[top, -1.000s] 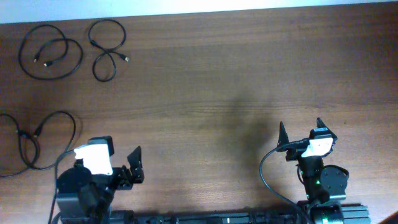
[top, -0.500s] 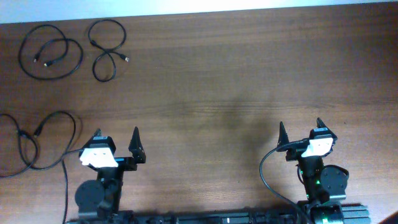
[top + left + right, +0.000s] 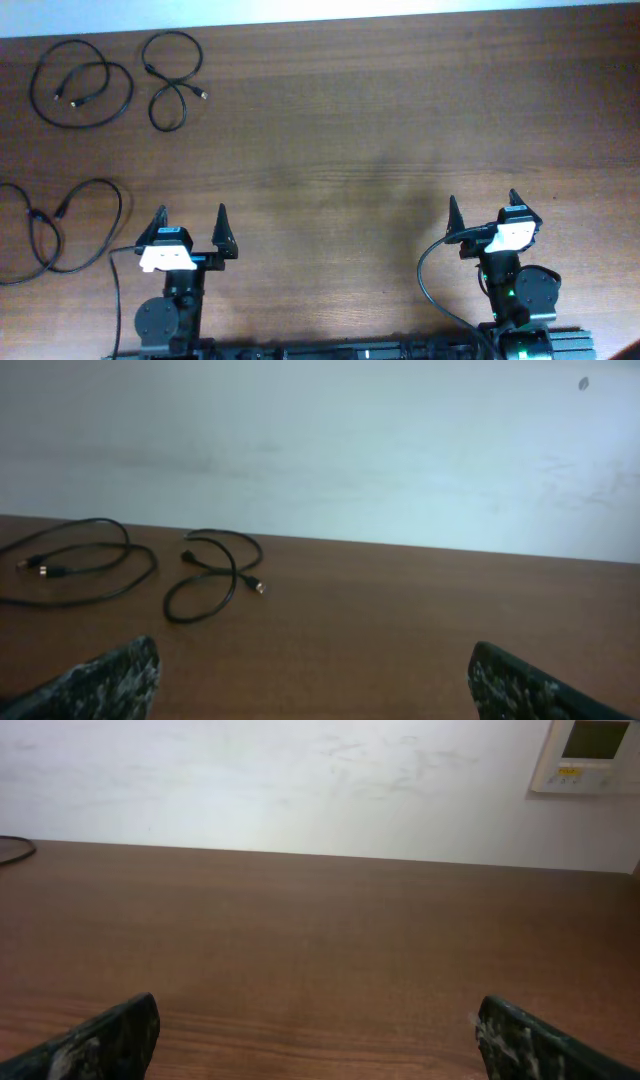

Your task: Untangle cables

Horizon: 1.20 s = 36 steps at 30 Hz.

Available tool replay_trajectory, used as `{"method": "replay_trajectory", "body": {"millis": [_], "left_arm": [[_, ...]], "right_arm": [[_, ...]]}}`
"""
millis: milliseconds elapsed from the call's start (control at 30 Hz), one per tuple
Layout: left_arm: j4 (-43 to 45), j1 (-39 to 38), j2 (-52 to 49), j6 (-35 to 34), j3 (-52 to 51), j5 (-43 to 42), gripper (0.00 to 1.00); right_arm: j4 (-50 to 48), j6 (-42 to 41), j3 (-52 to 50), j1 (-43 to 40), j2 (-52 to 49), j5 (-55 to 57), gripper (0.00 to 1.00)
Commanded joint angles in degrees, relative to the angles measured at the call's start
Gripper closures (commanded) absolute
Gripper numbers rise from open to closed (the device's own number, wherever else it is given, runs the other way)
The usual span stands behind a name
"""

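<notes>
No text, brand or number can be read anywhere; the small wall panel (image 3: pixel 590 755) above the table (image 3: pixel 320 940) carries a dark display; its marks are too blurred to read.

The tabletop (image 3: pixel 380 120) is smooth brown wood grain with a faint sheen. The cables (image 3: pixel 170 87) look black and plastic-sheathed. The left end effector (image 3: pixel 312 648) has dark, mottled, rough-looking fingers (image 3: pixel 110 680).

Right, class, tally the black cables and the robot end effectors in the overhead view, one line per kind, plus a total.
Black cables: 3
End effectors: 2 (left end effector, right end effector)
Total: 5
</notes>
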<state>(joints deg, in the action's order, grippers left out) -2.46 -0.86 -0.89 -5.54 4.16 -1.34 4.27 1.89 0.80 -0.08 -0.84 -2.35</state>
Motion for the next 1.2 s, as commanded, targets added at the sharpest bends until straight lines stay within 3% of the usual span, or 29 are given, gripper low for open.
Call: {"method": "replay_trajectory", "body": {"millis": [0,200,333,433,667,833,1167], "left_arm": [[4.4,-0.1,0.6,0.9,-3.1,1.6,0.01],[6.2,0.0,0.6,0.9,-3.7,8.9,0.01],[2.7,0.0,0.6,0.9,-3.7,12.4,0.01],[-1.4,0.0,0.6,1.0,-3.7,12.3,0.01],[-1.4,-0.1,0.6,1.4,-3.7,10.6,0.02],[-1.9,0.0,0.6,10.0,-3.7,6.6,0.01],[-1.9,0.0,0.6,10.0,-3.7,7.8,0.01]], "right_arm": [[0.2,0.2,-0.5,-0.3,0.6,0.6,0.02],[0.2,0.2,-0.5,-0.3,0.6,0.6,0.02],[0.2,0.2,-0.5,-0.3,0.6,0.6,0.02],[0.2,0.2,-0.5,-0.3,0.6,0.6,0.02],[0.2,0.2,-0.5,-0.3,0.6,0.6,0.02],[0.2,0.2,-0.5,-0.3,0.6,0.6,0.02],[0.2,0.2,-0.5,-0.3,0.6,0.6,0.02]]}}
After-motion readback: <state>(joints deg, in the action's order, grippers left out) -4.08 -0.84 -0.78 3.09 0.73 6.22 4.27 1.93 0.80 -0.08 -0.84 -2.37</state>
